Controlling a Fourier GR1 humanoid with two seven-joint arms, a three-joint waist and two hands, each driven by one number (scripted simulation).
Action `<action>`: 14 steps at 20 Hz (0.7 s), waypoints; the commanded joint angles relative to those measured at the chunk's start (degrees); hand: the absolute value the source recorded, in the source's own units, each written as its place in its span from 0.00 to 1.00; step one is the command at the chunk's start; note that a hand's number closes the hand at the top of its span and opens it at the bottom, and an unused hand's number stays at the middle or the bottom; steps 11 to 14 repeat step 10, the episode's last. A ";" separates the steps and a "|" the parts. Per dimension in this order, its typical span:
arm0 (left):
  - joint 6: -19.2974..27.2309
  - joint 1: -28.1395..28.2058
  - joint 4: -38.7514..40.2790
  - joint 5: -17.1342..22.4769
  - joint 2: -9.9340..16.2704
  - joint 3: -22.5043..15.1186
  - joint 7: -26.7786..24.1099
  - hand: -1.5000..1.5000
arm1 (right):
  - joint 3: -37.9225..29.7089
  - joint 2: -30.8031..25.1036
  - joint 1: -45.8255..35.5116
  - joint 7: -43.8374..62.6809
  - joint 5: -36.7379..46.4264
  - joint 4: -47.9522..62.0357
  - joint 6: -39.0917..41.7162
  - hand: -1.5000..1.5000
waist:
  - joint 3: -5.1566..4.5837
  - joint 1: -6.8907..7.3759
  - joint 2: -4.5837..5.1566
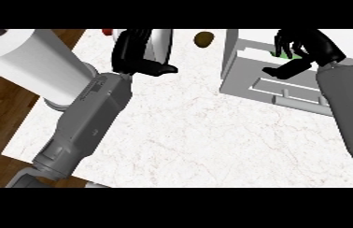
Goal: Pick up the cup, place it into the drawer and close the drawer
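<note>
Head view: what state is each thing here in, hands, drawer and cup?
Left hand: open, resting near the counter's far edge.
Right hand: open above the green cup, over the drawer.
Drawer: pulled open.
Brown object: lying on the counter, untouched.

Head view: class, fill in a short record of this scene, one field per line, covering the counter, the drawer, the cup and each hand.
counter: white marble top
drawer: grey, open, at the counter's right
cup: a bit of green shows under the right hand, over the drawer; I take it for the cup
right hand: open above the drawer
left hand: black, at upper left, fingers straight, holding nothing
other item: small brown object near the far edge
</note>
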 commanded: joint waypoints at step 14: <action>-3.07 1.95 -3.41 0.65 0.80 -0.32 0.81 0.00 | -4.89 -4.41 -10.40 0.60 -0.72 10.87 -0.76 1.00 | 0.50 2.47 2.22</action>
